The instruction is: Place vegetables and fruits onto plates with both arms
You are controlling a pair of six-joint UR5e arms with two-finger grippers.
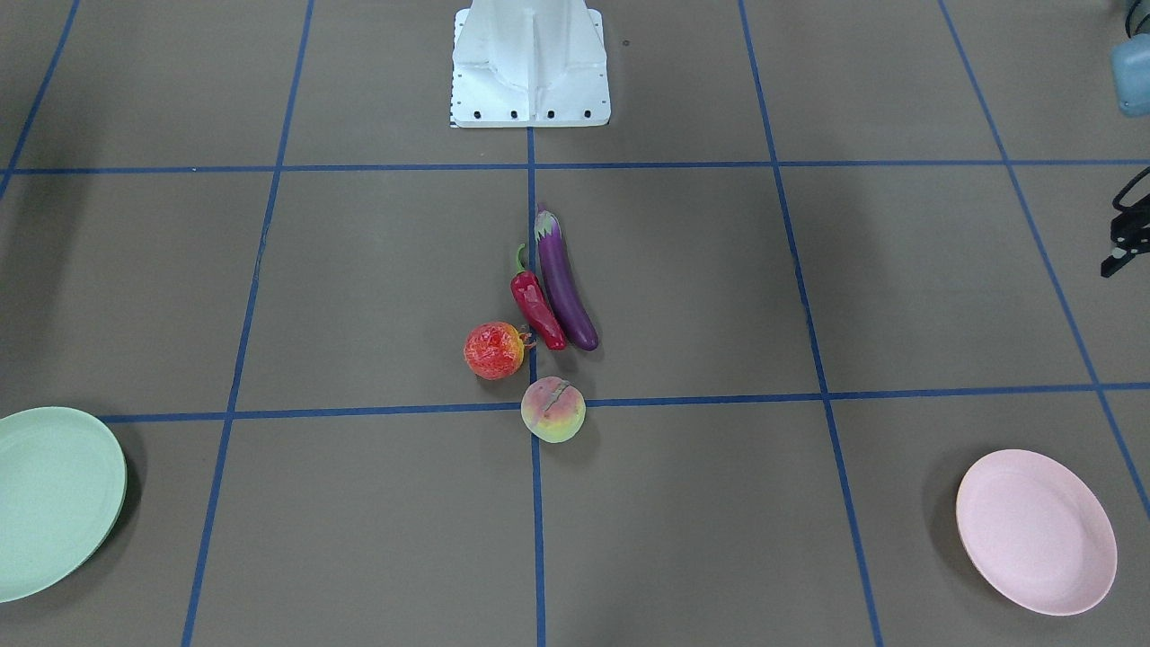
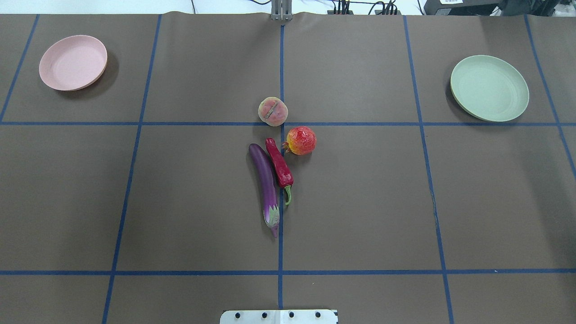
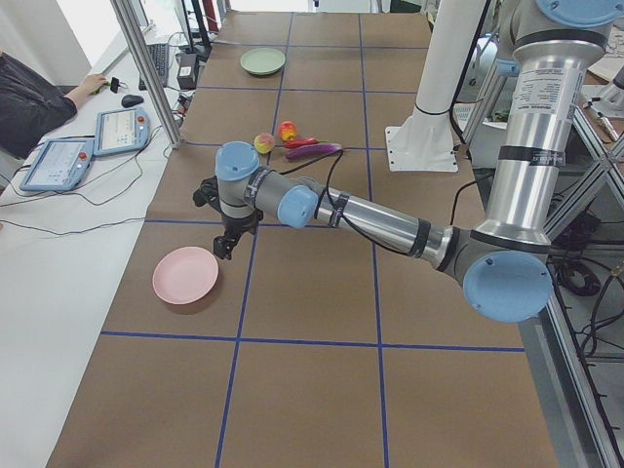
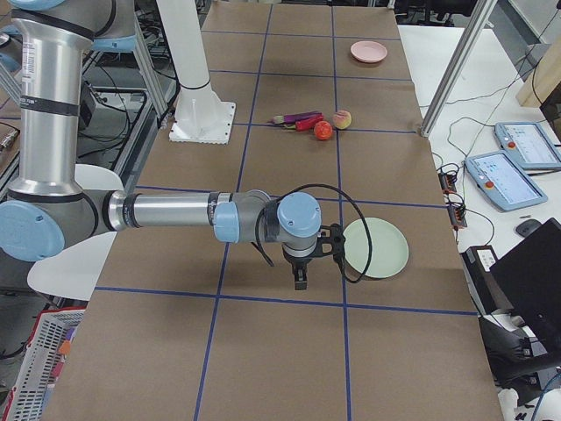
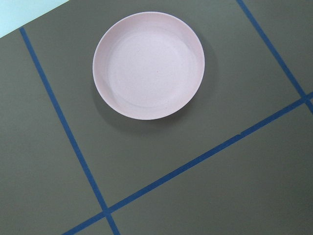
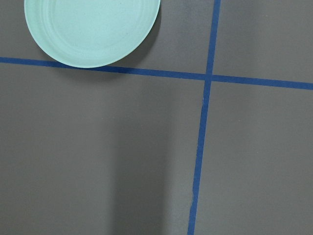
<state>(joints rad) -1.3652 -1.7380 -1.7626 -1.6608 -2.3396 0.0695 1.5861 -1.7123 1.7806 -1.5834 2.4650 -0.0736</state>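
Eggplant (image 2: 264,184) and chili (image 2: 279,164) lie side by side at table centre in the overhead view, red-orange fruit (image 2: 301,140) at their 1 o'clock, peach (image 2: 272,111) at 12; all probably light, stiff and slippery, so grasp across mid-body; left gripper (image 3: 225,244) and right gripper (image 4: 300,279) hang clear, jaw spread uncertain.

Left arm (image 3: 380,219): silver-grey, light blue joint caps. Upper segment upright, elbow bent low, forearm stretched out level. Left wrist (image 3: 239,168) folded so that the black left gripper (image 3: 226,246) points straight down, carrying nothing; finger spread cannot be told from this side view.

Right arm (image 4: 171,211): same build and a mirrored pose, upright upper segment, low elbow, level forearm, black cable looped at the right wrist (image 4: 300,215). Right gripper (image 4: 300,279) points straight down, carrying nothing; finger spread likewise cannot be told.
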